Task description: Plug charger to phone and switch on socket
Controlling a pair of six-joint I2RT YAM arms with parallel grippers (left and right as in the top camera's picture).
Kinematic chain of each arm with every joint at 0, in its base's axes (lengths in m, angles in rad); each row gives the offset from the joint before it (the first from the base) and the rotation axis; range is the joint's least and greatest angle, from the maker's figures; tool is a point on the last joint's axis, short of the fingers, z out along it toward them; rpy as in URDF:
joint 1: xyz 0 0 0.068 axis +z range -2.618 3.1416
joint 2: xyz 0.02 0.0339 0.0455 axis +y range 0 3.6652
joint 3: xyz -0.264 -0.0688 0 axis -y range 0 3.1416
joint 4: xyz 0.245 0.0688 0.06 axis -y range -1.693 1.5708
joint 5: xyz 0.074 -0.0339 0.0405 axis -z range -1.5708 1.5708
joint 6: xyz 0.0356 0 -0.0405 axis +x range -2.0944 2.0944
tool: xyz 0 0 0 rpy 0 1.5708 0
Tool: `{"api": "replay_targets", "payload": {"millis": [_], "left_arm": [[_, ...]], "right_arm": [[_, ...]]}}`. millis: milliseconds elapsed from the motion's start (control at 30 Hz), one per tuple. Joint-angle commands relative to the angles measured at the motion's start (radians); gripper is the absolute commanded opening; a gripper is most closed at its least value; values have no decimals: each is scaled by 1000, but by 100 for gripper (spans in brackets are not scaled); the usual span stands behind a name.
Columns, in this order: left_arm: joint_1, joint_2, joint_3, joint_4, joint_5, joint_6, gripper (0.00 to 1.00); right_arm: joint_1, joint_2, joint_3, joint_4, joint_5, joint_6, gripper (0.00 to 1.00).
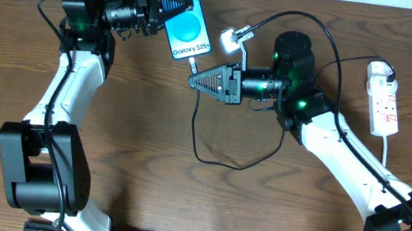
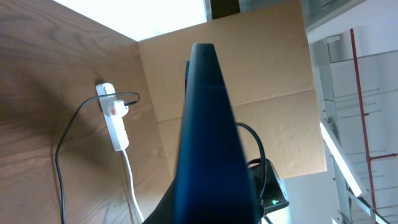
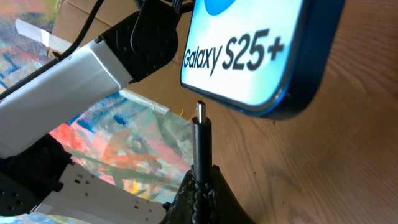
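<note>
Now, starting at the left: the left gripper [image 1: 174, 4] is clamped on the slim, black-edged phone [image 1: 187, 32] with the bright blue Galaxy screen. It holds the phone up off the brown wooden table [image 1: 141, 123], tilted so its bottom edge faces the other arm, which looks like a deliberate offer of the charging port. Moving across, the small metal-ended black connector tip [image 3: 200, 134] stands just under that bottom edge, close but apart from it. The right gripper [image 1: 194, 80] is pinched tight on the connector's body, with the tip pointing out past the jaws, so one straight push could seat it. The port itself is not visible from the right wrist, so I cannot tell whether tip and port are truly lined up. Behind the right gripper, the long thin black charger cable [image 1: 208, 160] loops loosely across the table, slack enough not to pull against the push. Far right, the narrow white socket strip [image 1: 384, 97] with red markings lies flat, well apart from both grippers. The right arm's own white forearm runs between it and the phone, and both grippers are occupied, so the switch has to wait.
</note>
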State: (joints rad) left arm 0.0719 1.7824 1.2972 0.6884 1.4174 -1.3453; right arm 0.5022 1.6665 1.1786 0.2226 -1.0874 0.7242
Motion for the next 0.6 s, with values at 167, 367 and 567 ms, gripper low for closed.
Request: {"api": "replay_targets", "payload": {"millis": [167, 367, 567], "left_arm": [[-3, -5, 9, 13, 31, 16, 7], [-3, -5, 9, 13, 34, 16, 7], [-3, -5, 9, 13, 41, 16, 7]], "right_arm": [[-13, -10, 17, -6, -3, 12, 1], [-26, -3, 17, -6, -4, 31, 1], [-26, 6, 17, 8, -11, 39, 1]]}}
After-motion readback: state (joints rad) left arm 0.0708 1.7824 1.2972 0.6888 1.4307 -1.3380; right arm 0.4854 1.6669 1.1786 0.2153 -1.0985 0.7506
